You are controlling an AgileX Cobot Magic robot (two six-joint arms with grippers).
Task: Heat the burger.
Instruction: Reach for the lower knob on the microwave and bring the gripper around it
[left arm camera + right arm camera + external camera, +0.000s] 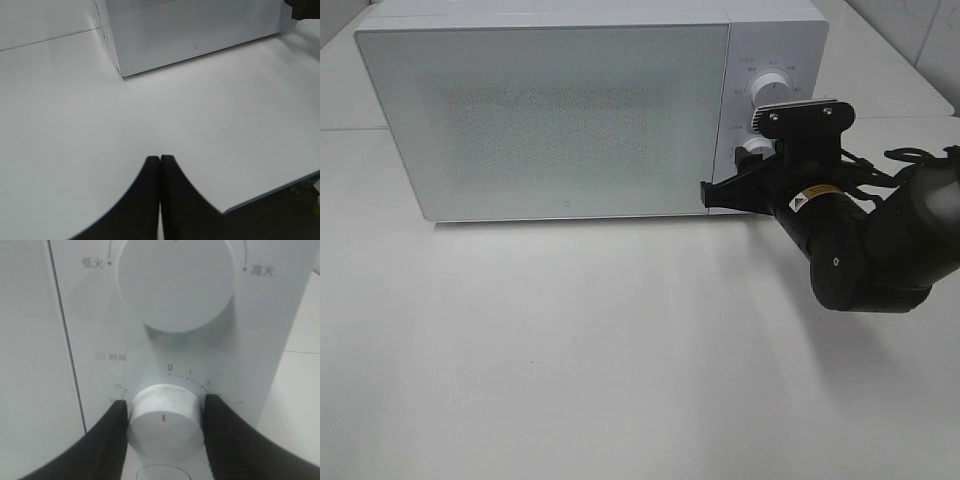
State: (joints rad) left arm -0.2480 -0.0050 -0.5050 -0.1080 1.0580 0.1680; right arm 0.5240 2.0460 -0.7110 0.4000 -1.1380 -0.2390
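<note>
While the right claw (165, 402) faces the microwave (560, 120) control panel, its fingers (107, 440) straddle the timer knob (165, 427), pads against both sides: clamped on it as far as the wrist view shows. The knob's red mark (163, 417) sits straight up, in line with the 0 (169, 368) on the dial. The power knob (175, 282) is just above the claw, untouched. The door (550, 120) is shut, right beside the claw on its left in the high view. Burger: not visible in any view. The door panel is frosted, so I can't tell if it's inside. The left claw (160, 162) has its fingers pressed together, holding nothing, hovering over bare table (620, 350), with the microwave's near corner well ahead of it. It is out of the high view.
</note>
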